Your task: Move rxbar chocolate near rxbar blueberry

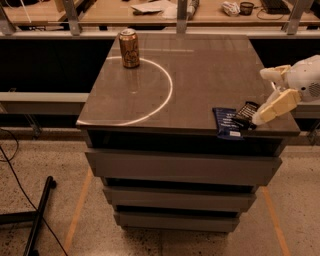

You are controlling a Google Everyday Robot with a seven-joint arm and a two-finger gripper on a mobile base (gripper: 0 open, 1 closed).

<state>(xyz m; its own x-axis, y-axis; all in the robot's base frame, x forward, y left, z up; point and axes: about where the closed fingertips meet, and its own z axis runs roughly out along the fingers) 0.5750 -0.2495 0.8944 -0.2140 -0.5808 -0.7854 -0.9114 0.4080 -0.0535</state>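
Note:
The rxbar blueberry, a flat dark-blue wrapped bar, lies at the front right edge of the table top. The rxbar chocolate, a flat black wrapped bar, lies right beside it on its right, touching or slightly overlapping it. My gripper reaches in from the right edge of the view and is open. Its lower finger points down at the right end of the black bar, and its upper finger is well above and clear of the bar.
A brown soda can stands upright at the table's back left, on a bright arc of light. The table is a drawer cabinet. A desk with clutter runs behind. A black stand leg lies on the floor at left.

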